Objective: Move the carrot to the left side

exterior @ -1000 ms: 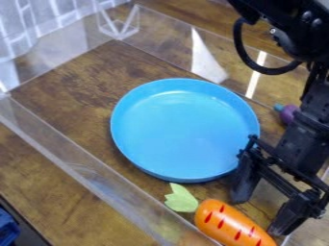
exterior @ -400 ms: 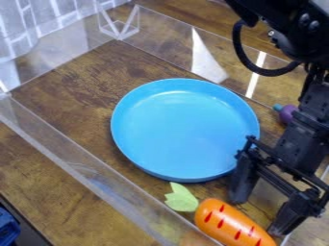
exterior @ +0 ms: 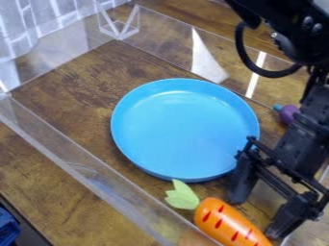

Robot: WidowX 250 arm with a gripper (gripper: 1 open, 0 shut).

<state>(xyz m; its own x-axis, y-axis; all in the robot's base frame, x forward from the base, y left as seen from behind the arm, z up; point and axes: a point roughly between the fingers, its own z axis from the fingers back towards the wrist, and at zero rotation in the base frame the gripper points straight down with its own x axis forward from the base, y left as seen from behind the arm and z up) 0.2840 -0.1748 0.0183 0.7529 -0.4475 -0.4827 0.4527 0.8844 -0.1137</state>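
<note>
The carrot (exterior: 226,224) lies at the bottom edge of the view, orange with darker stripes, its green leafy top (exterior: 183,196) pointing left toward the blue plate. My gripper (exterior: 266,199) hangs just right of and above the carrot, its two black fingers spread wide and nothing between them. The left finger (exterior: 244,178) stands beside the plate's right rim; the right finger (exterior: 286,219) sits close to the carrot's right end. I cannot tell whether a finger touches the carrot.
A large blue plate (exterior: 148,135) fills the middle of the wooden table. A purple eggplant (exterior: 290,113) peeks out behind the arm at the right. Clear plastic walls run along the left and back edges (exterior: 77,163).
The carrot has shifted slightly up and left, with its leafy top higher. The gripper has barely moved and stays open.
</note>
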